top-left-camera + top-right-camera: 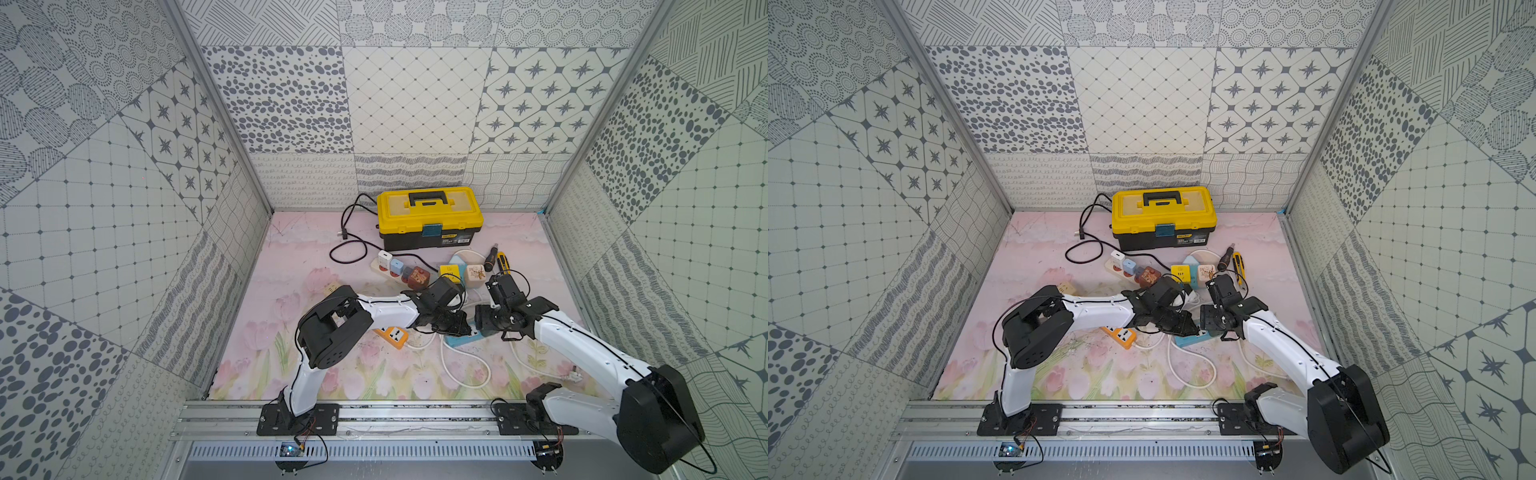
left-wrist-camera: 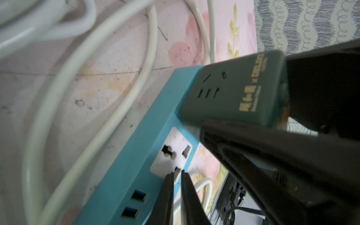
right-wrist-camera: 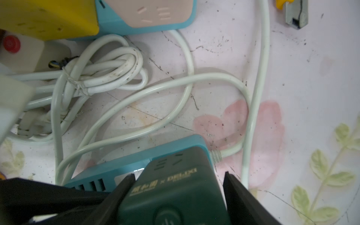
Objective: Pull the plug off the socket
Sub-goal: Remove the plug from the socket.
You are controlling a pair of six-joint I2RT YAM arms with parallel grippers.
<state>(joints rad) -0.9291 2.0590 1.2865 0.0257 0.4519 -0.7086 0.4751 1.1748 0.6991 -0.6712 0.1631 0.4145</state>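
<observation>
1. The green plug (image 3: 175, 194) sits fully seated at the cord end of the teal power strip (image 2: 136, 155), so nothing is pulled free yet.
2. Your right end effector (image 3: 178, 174) is clamped on the plug's two sides.
3. Your left end effector (image 2: 176, 173), fingers together, presses on the strip's white socket face (image 2: 171, 155) beside the plug.
4. What is left, as I judge it, is the pull away from the strip.
</observation>
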